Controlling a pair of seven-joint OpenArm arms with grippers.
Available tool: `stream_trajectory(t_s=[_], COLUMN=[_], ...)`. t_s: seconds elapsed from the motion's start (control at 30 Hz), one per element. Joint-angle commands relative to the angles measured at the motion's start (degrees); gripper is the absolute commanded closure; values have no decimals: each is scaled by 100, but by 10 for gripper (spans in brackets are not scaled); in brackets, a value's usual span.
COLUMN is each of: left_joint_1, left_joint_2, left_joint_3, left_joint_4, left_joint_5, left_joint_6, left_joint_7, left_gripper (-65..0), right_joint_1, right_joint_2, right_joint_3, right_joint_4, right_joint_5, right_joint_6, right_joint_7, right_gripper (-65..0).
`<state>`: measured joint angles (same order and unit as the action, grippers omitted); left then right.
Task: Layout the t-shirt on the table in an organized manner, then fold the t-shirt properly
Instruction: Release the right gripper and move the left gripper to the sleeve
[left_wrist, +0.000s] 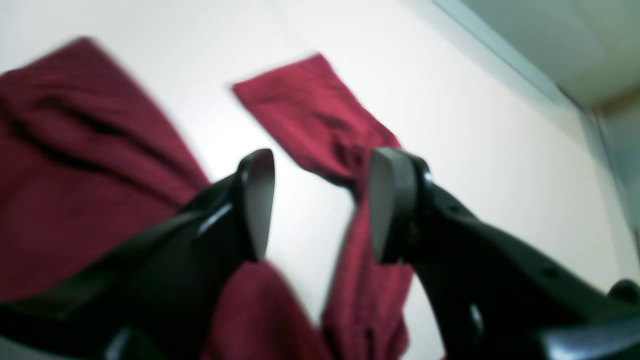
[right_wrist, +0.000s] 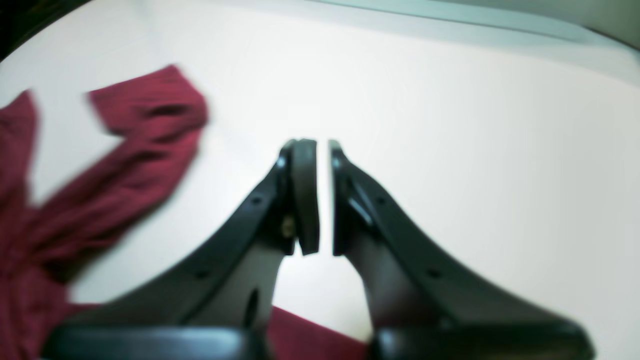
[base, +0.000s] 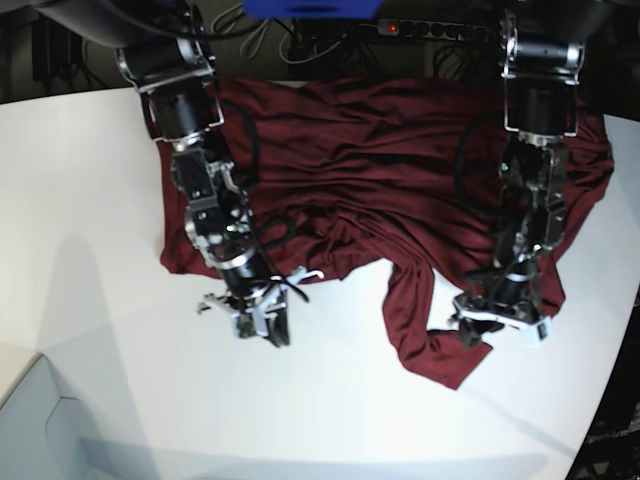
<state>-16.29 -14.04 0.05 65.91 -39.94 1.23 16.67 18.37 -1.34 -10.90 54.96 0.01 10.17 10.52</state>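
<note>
Jaws, left wrist view: left gripper (left_wrist: 320, 205) stands part open, nothing between the pads, white table (left_wrist: 475, 125) showing through the gap. T-shirt (left_wrist: 75, 165) lies below in blurred maroon folds; one narrow strip runs diagonally away from the camera, ending in a squared hem. Fabric partly hidden behind both fingers.

Right wrist view: right gripper (right_wrist: 323, 197) is nearly closed, a thin sliver of table (right_wrist: 450, 150) visible between the pads, no cloth caught. A sleeve-like strip of t-shirt (right_wrist: 135, 150) lies off to the side, apart from the fingertips; more maroon is cut off at the bottom edge. Heavy blur.

Base view: only here the whole t-shirt (base: 380, 180) shows, spread wrinkled with its long axis across the table (base: 100, 250), along the far edge. A bunched flap hangs toward the camera beside the left gripper (base: 497, 330). Right gripper (base: 250, 318) sits just past the near hem, over bare table. Jaw gaps too small to read here.
</note>
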Motion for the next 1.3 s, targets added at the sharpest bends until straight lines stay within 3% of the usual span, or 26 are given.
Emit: stream_trajectory(t_s=[0.0,0.13,0.37,0.57,0.67,0.87,1.27], left_joint_1=[-265,-617,-1206,-1417,-1531,-1689,-1496], left_joint_2=[11,398,1031,1092,1092,1092,1039], left_joint_3=[157,456,438,447,465,474,430], left_joint_4=[7,-477,-1725,-2674,-3149,-3413,-2059], left_joint_5=[87,737,1968,2047,2038,2012,1968], left_joint_6=[-49,-49,-49,-49,-49,-49,-49], left_joint_7=[-141,-141,-203,-1170,-1346,-1346,-1302], left_gripper=[-298,-298,-298,-298,-298,-291,0], right_joint_1=[66,-171,-593,-954,-1033,-1094,-1103], right_joint_2=[-11,139,332,482,675,710,701], right_joint_3=[127,690,1068,1191,1199,1199,1199], right_joint_4=[100,363,988,1295,1295,1295,1269], right_joint_5=[21,12,12,21,30,30,30], right_joint_6=[-20,-20,-20,-20,-20,-20,-20], right_joint_7=[174,60,-538,-573,-573,-573,-573], right_gripper=[-103,-171,-177,-177,-177,-177,-177])
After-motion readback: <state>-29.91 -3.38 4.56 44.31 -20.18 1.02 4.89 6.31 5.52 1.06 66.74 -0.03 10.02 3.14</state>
